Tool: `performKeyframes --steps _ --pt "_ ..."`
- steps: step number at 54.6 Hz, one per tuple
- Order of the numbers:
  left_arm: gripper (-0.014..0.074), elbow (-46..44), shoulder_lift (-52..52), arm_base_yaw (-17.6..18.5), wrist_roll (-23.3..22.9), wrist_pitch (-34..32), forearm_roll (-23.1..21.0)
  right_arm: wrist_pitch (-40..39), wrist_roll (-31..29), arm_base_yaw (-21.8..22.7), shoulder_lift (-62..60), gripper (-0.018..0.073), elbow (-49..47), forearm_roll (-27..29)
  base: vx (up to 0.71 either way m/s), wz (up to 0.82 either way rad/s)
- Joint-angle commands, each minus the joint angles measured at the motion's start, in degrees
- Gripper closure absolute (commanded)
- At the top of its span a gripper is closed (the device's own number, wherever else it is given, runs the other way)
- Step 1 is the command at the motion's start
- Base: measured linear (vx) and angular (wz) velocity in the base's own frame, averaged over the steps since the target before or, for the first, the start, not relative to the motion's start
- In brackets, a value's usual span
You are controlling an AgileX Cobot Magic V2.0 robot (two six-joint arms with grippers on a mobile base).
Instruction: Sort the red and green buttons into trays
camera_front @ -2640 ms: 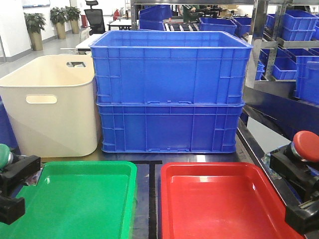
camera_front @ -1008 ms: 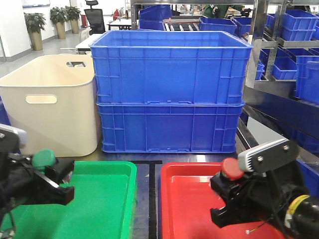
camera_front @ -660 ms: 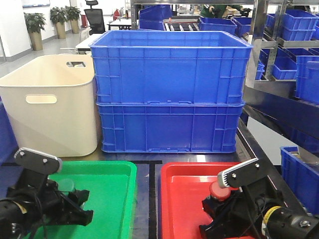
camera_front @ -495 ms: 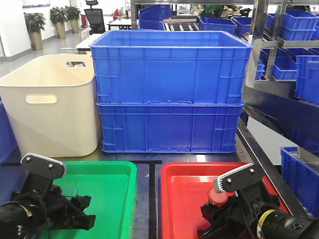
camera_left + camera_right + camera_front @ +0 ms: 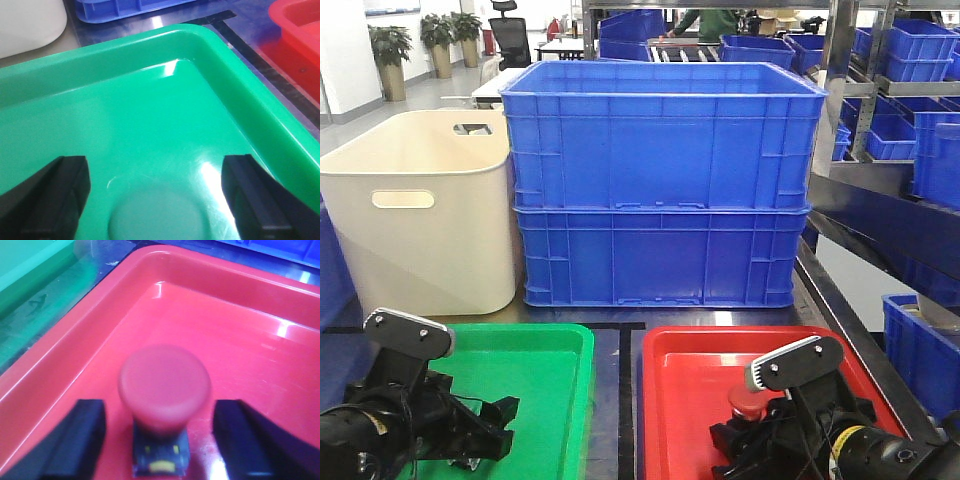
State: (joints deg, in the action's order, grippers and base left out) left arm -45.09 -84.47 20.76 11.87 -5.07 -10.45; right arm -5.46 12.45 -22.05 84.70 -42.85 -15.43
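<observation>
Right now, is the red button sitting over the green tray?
No, the red button sits between the right gripper fingers over the red tray.

Green tray (image 5: 545, 375): bright glossy green. Red tray (image 5: 690, 390): bright glossy red. Green button (image 5: 155, 220): dull green domed cap. Red button (image 5: 164, 382): red domed cap on a black base with small yellow markings. Left tool (image 5: 155, 200) and right tool (image 5: 162, 440): black fingers. Stacked bins (image 5: 660, 190): deep blue. Tub (image 5: 420, 215): cream. Counter (image 5: 617, 400): dark, with a black stripe between the trays.
</observation>
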Motion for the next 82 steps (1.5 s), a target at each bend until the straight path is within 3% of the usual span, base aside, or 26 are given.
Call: performKeyframes --steps 1,9,27,44,55,82 --pt "-0.0068 -1.8 2.3 0.1 -0.4 -5.2 -0.5 -4.6 0.8 0.1 -1.6 -0.0075 -2.1 0.0 0.00 0.00" --pt "-0.0049 -1.8 5.1 0.1 -0.2 -6.0 -0.5 -4.8 0.8 0.1 -3.1 -0.0090 -2.1 0.0 0.00 0.00" --pt "-0.0018 -1.8 17.3 0.1 -0.2 -6.9 -0.4 -5.4 0.6 0.1 -16.9 -0.0026 -2.1 -0.1 0.00 0.00" --pt "0.0013 -0.6 34.1 0.1 -4.8 2.0 -0.5 13.3 0.6 0.1 -34.5 -0.0003 -1.9 -0.1 0.00 0.00" --pt "0.0013 5.7 43.4 0.1 -4.9 3.5 -0.5 16.3 0.6 0.1 -39.3 -0.0003 -1.9 -0.1 0.00 0.00" --pt "0.0013 7.4 45.4 0.1 -4.9 5.8 -0.5 16.4 0.6 0.1 -39.6 -0.0003 -1.9 -0.1 0.00 0.00"
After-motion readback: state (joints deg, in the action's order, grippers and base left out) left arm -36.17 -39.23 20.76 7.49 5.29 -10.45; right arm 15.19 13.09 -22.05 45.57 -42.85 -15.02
